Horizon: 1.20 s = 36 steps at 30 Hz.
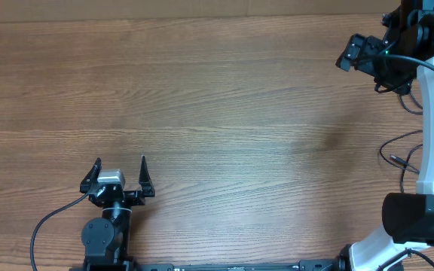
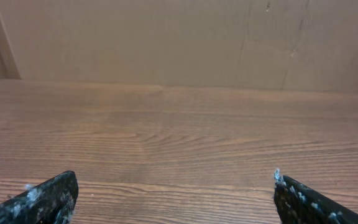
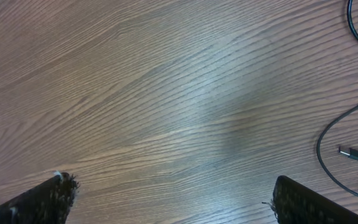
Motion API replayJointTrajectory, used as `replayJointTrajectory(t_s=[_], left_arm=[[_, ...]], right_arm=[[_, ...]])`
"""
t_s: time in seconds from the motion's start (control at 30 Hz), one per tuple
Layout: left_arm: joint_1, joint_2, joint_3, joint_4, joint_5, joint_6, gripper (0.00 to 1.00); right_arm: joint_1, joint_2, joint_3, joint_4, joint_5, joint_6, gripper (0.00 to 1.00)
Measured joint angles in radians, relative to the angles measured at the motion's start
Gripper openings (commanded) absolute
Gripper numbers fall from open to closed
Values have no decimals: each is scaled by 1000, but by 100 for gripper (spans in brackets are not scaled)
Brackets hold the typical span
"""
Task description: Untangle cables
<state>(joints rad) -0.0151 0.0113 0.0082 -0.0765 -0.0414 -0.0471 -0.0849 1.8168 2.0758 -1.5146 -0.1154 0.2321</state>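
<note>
- Left tool (image 1: 120, 160): spread to full width, gripping nothing, low at the near-left part of the bench (image 1: 217, 105), tips aimed toward the far edge, bare wood grain in front.
- From the left wrist: two black fingertips (image 2: 51, 196) in the lower corners, flecked with pale specks, well apart; plain brown board wall (image 2: 166, 37) standing upright along the far edge of the bench.
- Right tool (image 3: 171, 182): likewise spread to full width, gripping nothing, poised over bare wood; from overhead, up at the far-right corner, at the end of the white right arm (image 1: 430, 113).
- Cables (image 3: 319, 144): thin and black, lying on the right side of the bench, close beside the white arm, well apart from the left tool across the width of the wood.
- From the right wrist: one strand bent in an open curve at the right edge of view, with a small plug tip (image 3: 351, 152) lying flat inside that curve, near it but not touching.
- Second strand (image 3: 351, 23) curling through the upper right corner of the same view, apart from the first.
- Both strands off to the right of the right tool's fingers, touched by neither.
- From overhead: strands partly hidden behind the arm; number of separate cords impossible to tell.
</note>
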Motion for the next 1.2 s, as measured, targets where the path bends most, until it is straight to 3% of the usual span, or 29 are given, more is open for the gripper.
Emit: replayJointTrajectory(t_s=[0.8, 1.2], left_arm=[[0, 0, 0, 0, 0, 3, 99], [0, 0, 0, 0, 0, 3, 100]], right_arm=[[0, -6, 0, 43, 48, 0, 100], [1, -314, -3, 205, 79, 3, 100]])
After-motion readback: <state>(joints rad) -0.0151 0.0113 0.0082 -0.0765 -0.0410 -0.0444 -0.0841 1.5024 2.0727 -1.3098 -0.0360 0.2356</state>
